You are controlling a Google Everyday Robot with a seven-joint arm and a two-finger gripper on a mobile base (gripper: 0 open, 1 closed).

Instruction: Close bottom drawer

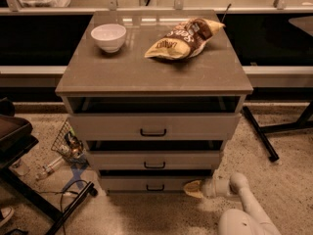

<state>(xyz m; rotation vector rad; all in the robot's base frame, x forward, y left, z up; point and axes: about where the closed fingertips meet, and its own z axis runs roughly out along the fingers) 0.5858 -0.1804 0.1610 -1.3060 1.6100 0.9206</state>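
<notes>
Grey-beige cabinet (pixel 122 75); three drawers, each showing a dark gap above its front. The bottom drawer (pixel 124 184) is lowest, close to the floor, and is judged not fully home. The gripper (pixel 193 189) is set low at the right end of that front, touching or just beside it; which cannot be told. The gripper is shut; nothing is seen held.

The push is best applied square to the front and nearer the black handle (pixel 155 187), since an off-centre shove may rack the tray. Steady pressure is advised until flush.

Hidden: drawer interior, runners, contact point. The arm (pixel 244 204) is cut off at the lower edge.
</notes>
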